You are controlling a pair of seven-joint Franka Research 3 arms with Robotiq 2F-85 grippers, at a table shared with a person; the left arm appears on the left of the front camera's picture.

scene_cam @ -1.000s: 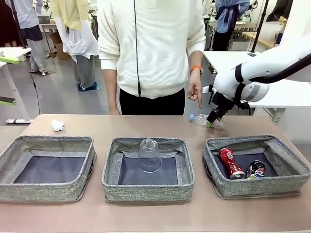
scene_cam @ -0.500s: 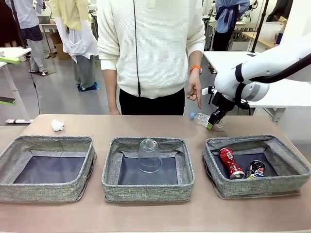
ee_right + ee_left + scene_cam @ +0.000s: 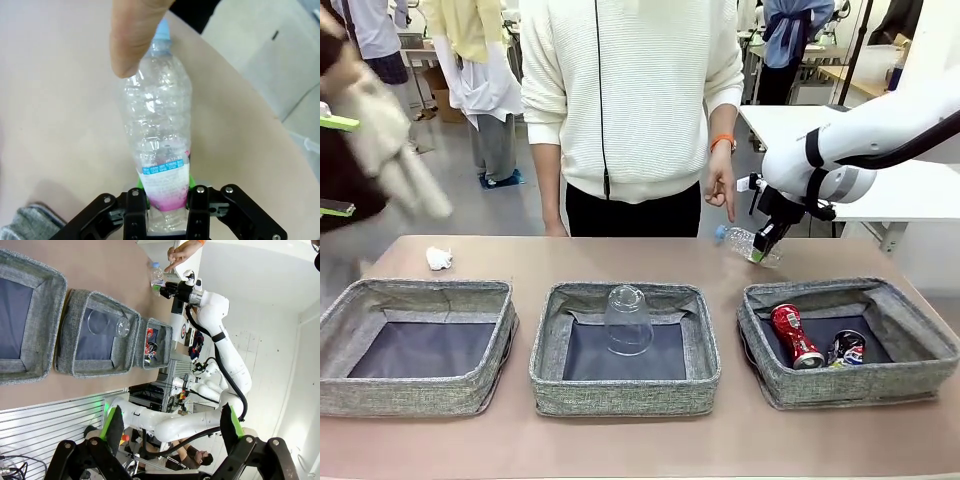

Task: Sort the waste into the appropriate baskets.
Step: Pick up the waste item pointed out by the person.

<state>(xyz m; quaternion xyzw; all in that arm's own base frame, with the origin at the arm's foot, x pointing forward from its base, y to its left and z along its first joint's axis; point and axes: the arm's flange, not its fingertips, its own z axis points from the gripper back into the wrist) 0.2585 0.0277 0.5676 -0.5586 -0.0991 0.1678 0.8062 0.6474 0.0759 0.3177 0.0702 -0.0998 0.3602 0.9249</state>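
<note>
Front: my right gripper (image 3: 758, 251) is clamped on the clear plastic bottle with pink label and blue cap (image 3: 741, 241), just behind the right-hand grey woven basket (image 3: 910, 375). I'd lift slowly, clear of the person's hand (image 3: 720, 190).
Left wrist: left gripper (image 3: 172, 422) open, well away from that basket.
Right wrist: jaws pinch the bottle's label end; person's fingertip (image 3: 127, 55) at its shoulder.

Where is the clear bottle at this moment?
Front view, right side: the clear bottle is in the shut right gripper, behind the right basket, beside the person's hand.
</note>
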